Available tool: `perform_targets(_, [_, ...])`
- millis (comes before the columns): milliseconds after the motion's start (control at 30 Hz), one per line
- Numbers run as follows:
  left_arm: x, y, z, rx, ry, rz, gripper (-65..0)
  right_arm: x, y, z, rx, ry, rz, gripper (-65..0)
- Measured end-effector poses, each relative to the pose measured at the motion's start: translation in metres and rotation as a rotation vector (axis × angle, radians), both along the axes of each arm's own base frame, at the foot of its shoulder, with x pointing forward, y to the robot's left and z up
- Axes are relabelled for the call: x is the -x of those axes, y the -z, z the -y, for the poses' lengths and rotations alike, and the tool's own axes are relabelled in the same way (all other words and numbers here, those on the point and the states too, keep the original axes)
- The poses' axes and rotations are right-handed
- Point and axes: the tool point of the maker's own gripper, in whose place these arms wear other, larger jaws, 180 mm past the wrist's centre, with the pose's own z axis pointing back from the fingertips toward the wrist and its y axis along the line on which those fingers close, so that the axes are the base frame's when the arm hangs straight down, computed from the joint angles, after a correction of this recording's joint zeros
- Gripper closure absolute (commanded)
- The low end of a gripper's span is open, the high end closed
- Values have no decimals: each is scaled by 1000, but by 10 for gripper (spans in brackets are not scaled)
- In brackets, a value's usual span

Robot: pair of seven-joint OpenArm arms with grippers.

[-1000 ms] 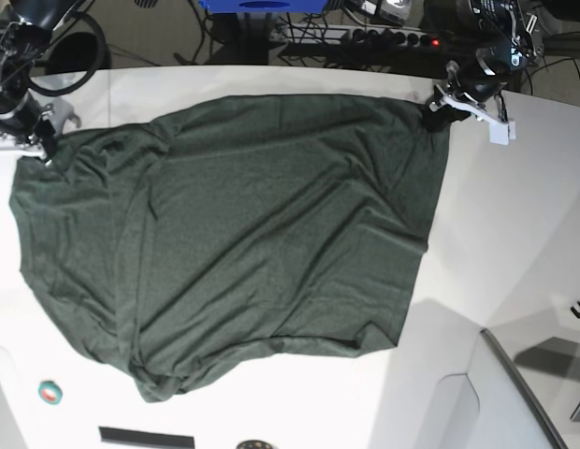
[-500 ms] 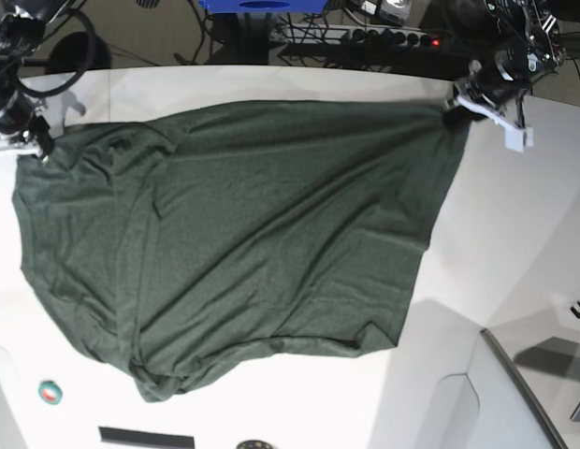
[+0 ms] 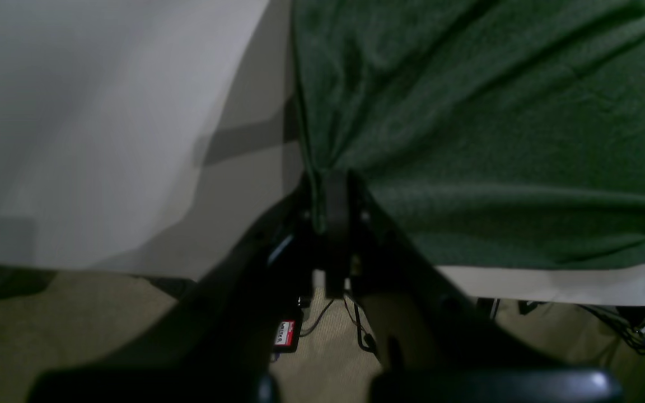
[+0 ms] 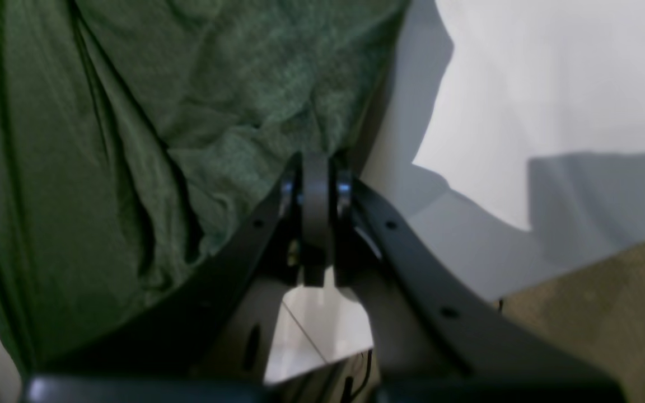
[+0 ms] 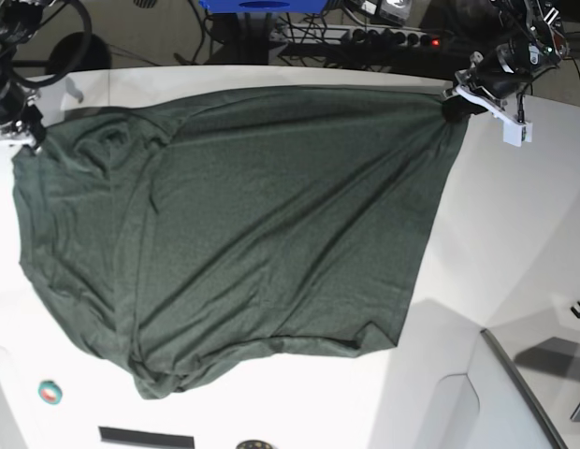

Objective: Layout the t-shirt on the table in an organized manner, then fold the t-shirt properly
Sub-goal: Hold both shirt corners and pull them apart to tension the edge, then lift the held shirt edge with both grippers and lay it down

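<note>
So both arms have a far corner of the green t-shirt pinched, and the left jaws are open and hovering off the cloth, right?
Not quite. The left gripper is shut on the t-shirt, its jaws closed over a bunched corner, as the left wrist view shows. The rest holds: the right gripper also pinches its corner, and both corners are at the far edge of the table.

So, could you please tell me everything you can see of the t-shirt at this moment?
The t-shirt is plain dark green knit fabric, spread wide across the white table with diagonal wrinkles and a bunched near hem. The left gripper pinches one far corner and the right gripper pinches the other, both shut on cloth, pulling the far edge taut near the table's far edge. Its near part lies flat on the tabletop.
</note>
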Motion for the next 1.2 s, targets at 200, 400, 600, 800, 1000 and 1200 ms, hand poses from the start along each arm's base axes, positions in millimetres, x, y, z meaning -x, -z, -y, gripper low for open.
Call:
perform_targets(200, [4,-13,-1,-39,30,16,0,11,1,1,9,-5,-25,-2])
perform_targets(400, [0,-15,-1,-41,5,16,0,11,-5,6,26,18,-20,-2])
perform_targets(600, [0,-15,-2,-40,-2,12,0,13,-4,6,25,28,-31,-2])
perform_targets(800, [-8,-13,12,-23,34,16,0,8,-2,-1,-42,64,-75,-2])
perform_targets(1000, [-28,-17,28,4,80,34,0,-1,-6,5,-57,124,-73,-2])
perform_targets(1200, [-50,-24,32,12,117,22,0,-9,-12,9,-80,135,-86,-2])
